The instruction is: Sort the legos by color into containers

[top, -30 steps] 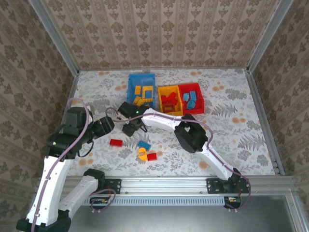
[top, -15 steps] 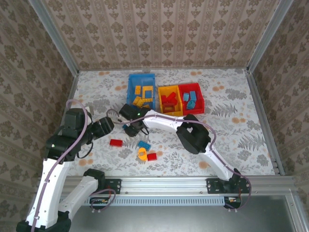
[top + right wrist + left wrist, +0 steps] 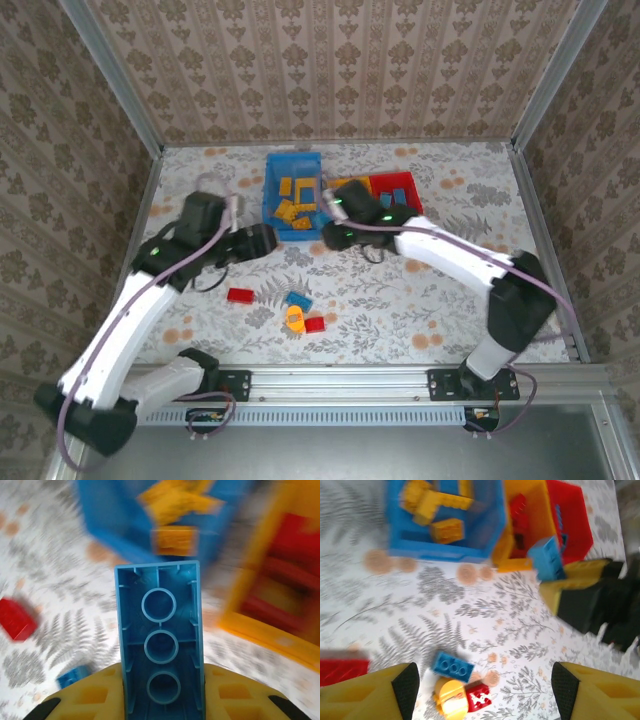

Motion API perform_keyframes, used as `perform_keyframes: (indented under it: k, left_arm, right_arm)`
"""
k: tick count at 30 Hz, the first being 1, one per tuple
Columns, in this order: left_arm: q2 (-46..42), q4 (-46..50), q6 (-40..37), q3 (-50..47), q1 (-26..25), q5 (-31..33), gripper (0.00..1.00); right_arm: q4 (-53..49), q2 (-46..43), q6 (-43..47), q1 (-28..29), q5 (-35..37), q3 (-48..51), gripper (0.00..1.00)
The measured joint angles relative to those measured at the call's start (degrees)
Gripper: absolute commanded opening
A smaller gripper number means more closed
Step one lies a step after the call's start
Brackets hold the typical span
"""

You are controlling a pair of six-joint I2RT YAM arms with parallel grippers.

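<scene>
Left arm reaches forward, left gripper (image 3: 485,692) spread wide. Right arm stretches forward and leftward, right gripper (image 3: 162,695) clamped on a blue brick (image 3: 160,630).

No text can be read. The red brick (image 3: 477,700) at 6 o'clock in the left wrist view carries a white mark, too blurred to read.

Three bins (image 3: 271,190) stood together; four loose bricks (image 3: 239,295) lay near them: two red, one blue, one orange.
</scene>
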State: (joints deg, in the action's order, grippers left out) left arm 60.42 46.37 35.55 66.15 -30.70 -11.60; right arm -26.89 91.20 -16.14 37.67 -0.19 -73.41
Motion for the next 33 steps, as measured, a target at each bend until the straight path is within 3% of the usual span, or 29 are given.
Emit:
perform_keyframes:
  k: [3, 6, 13, 18, 22, 28, 33]
  left_arm:
    - [9.2, -4.5, -1.5, 4.7, -5.5, 0.0, 0.74]
    - [15.6, -7.9, -2.8, 8.4, -8.4, -0.1, 0.74]
    - [27.4, -11.4, -6.1, 17.5, -10.6, -1.1, 0.73]
    - [32.0, -12.4, -7.7, 20.7, -11.7, -1.5, 0.73]
    - [33.1, -12.5, -8.3, 21.4, -11.8, -1.7, 0.73]
    - [33.1, -12.4, -8.4, 21.4, -11.8, -1.7, 0.73]
    - [32.6, -12.1, -8.4, 20.7, -11.6, -1.5, 0.73]
  right_arm:
    - [-0.5, -5.9, -4.7, -9.1, 0.3, 6.1, 0.22]
    - [-2.1, -6.1, -8.8, -15.5, 0.6, 7.4, 0.22]
    - [-6.8, 7.0, -15.5, -22.7, -0.3, -2.9, 0.22]
    - [-8.6, 17.1, -17.3, -25.5, -1.4, -11.7, 0.23]
    - [-11.2, 22.6, -17.6, -26.1, -1.6, -18.1, 0.32]
    - [-12.8, 24.0, -18.9, -25.5, -1.8, -19.6, 0.48]
    - [-13.2, 23.1, -18.8, -24.7, -1.7, -19.6, 0.51]
